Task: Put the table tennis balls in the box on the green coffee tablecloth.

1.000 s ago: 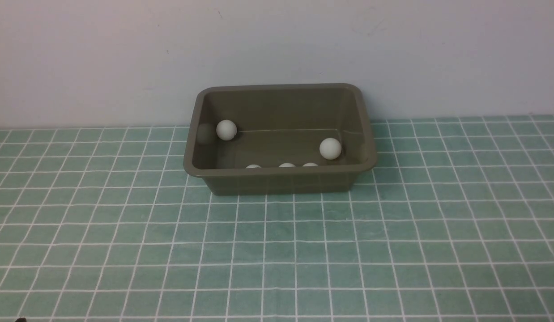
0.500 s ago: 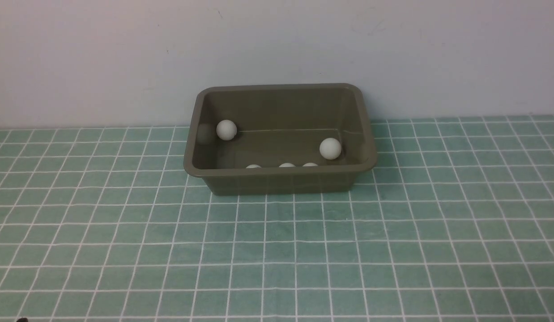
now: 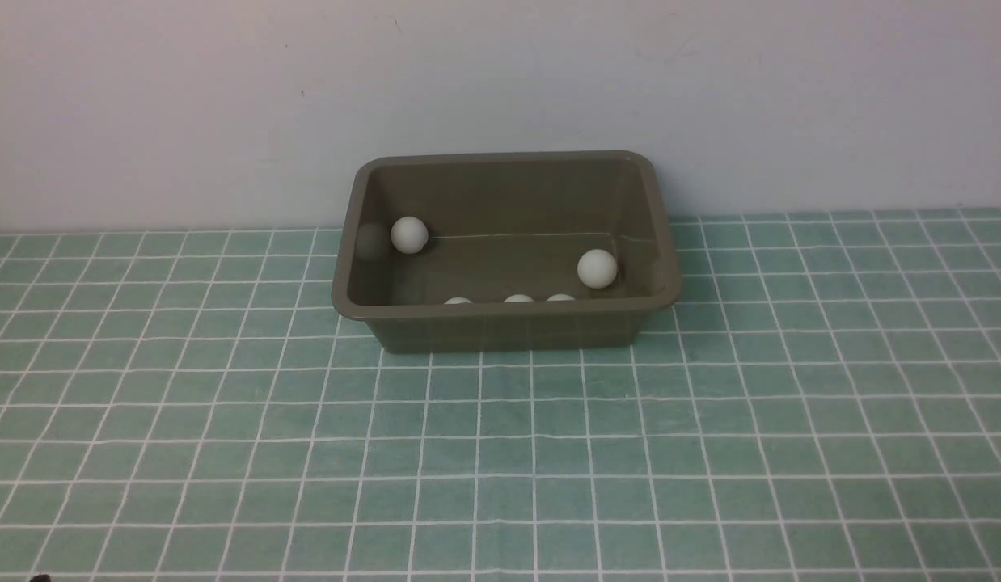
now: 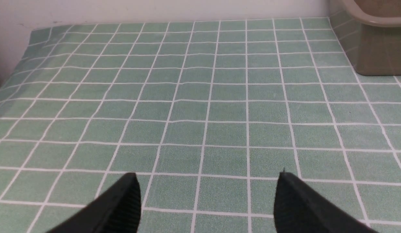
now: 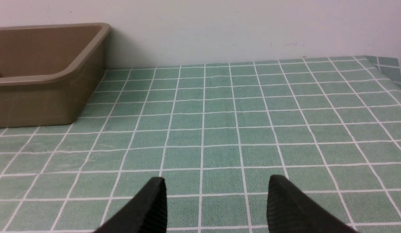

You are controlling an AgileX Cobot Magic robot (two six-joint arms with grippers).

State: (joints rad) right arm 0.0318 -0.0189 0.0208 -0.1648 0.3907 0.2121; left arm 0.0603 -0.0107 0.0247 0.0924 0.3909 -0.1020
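The olive-brown box (image 3: 507,325) stands on the green coffee tablecloth (image 3: 500,453) against the back wall. Inside it lie several white table tennis balls: one at the far left (image 3: 409,234), one at the right (image 3: 597,268), and three half hidden behind the near wall (image 3: 517,299). Neither arm shows in the front view. My left gripper (image 4: 207,181) hangs open over bare cloth, the box (image 4: 375,45) off to its side. My right gripper (image 5: 216,184) is also open over bare cloth with nothing between its fingers, the box (image 5: 41,97) off to its side.
A pale wall (image 3: 500,81) rises right behind the box. The cloth's edge and corner (image 5: 390,64) show in the right wrist view, and its other edge (image 4: 22,58) in the left wrist view.
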